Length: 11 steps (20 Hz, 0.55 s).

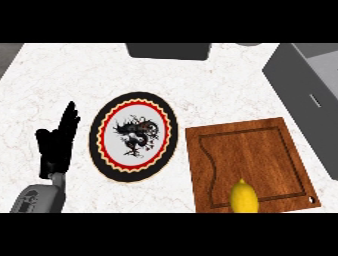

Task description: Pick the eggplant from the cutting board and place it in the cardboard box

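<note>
A wooden cutting board (pixel 253 150) lies at the lower right of the counter. On its near edge sits a yellow, lemon-like fruit (pixel 244 197), partly cut off by the view's lower edge. No eggplant shows. A grey open box (pixel 305 95) stands at the right edge, beyond the board. My left hand (pixel 56 142) rests at the lower left, fingers straight and pointing up, holding nothing, well apart from the board. Only the black fingertips of my right hand show, at the right edge over the grey box.
A round plate with a black and red rim (pixel 98 145) and a dragon print lies between my left hand and the board. A dark grey object (pixel 168 50) sits at the counter's far edge. The counter's left edge runs diagonally at the upper left.
</note>
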{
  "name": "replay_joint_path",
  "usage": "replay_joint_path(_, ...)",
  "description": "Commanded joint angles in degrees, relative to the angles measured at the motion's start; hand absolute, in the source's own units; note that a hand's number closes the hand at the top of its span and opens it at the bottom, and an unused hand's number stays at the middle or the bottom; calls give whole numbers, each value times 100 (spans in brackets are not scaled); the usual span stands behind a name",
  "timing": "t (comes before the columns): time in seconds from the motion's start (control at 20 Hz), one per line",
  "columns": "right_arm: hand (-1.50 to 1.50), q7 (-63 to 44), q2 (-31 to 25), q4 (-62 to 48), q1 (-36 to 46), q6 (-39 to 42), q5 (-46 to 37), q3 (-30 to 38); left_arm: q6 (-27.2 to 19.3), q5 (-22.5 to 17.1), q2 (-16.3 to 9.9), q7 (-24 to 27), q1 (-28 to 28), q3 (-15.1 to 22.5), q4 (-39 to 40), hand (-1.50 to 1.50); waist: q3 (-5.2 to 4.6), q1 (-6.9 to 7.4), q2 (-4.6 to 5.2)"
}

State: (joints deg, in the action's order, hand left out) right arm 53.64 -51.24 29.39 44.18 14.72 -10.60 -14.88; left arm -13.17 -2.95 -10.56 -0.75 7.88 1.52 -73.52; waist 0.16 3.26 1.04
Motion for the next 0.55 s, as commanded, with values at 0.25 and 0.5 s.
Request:
replay_joint_path(0.25, -150, 648, 192, -618, 170, 2144, 1077, 473, 167, -117, -135, 98, -119, -134, -34, 0, 12, 3, 9)
replay_joint_path(0.5, -150, -90, -53, -973, 458, 2867, 1708, 826, 61, -37, -39, -99, 66, -38, -83, 0, 19, 5, 34)
